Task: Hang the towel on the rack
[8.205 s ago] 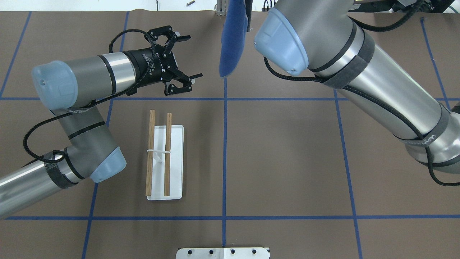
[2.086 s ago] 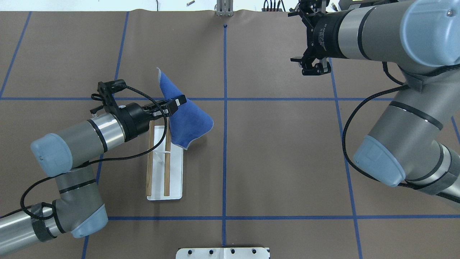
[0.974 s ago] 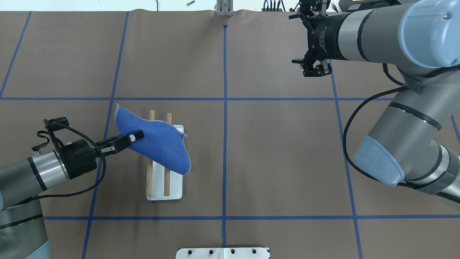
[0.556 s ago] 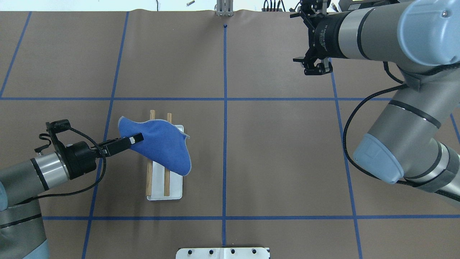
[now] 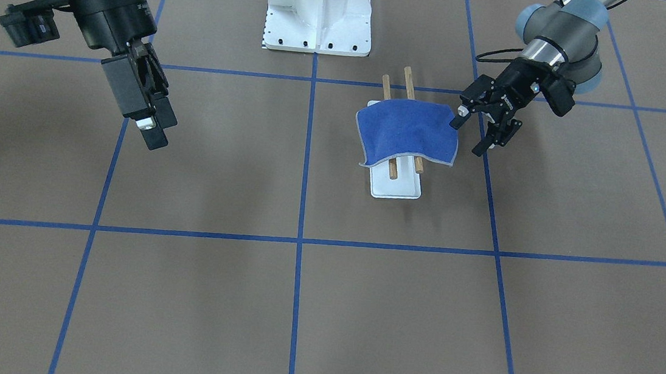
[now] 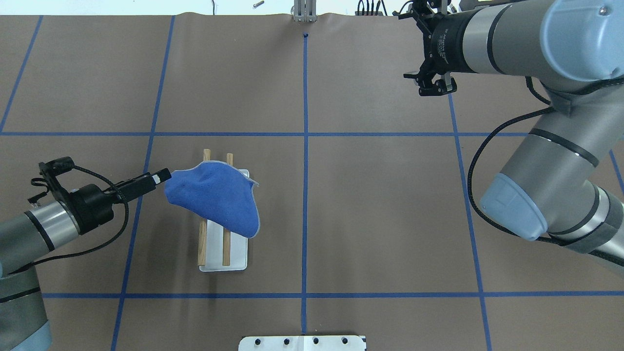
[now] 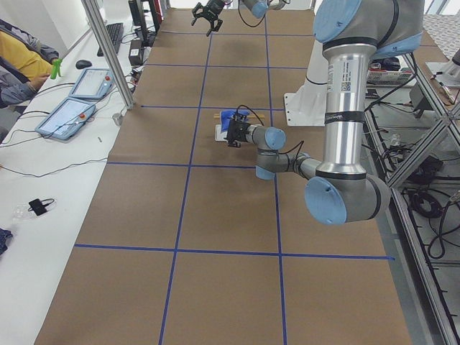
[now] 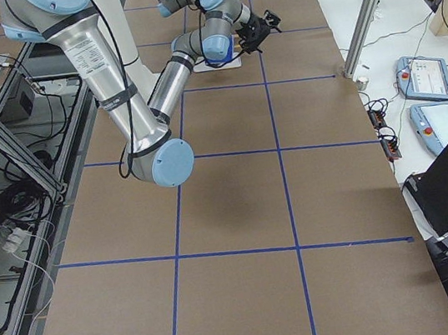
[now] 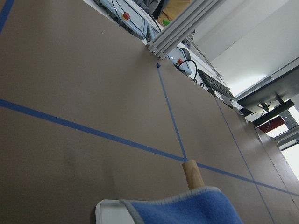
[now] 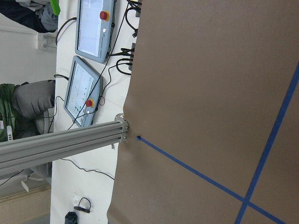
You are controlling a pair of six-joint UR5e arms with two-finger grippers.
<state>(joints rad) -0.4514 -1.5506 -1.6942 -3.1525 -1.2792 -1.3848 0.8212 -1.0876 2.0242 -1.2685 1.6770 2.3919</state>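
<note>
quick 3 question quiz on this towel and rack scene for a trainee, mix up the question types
1. True or false: the towel is clamped in the right claw.
2. Which claw stands open right next to the towel? A) left claw B) right claw C) neither
3. Fill in: the towel is draped across ___ wooden rods of the rack.

Key
1. False: the towel lies over the rack, and the right claw is far from it.
2. A
3. two
</note>
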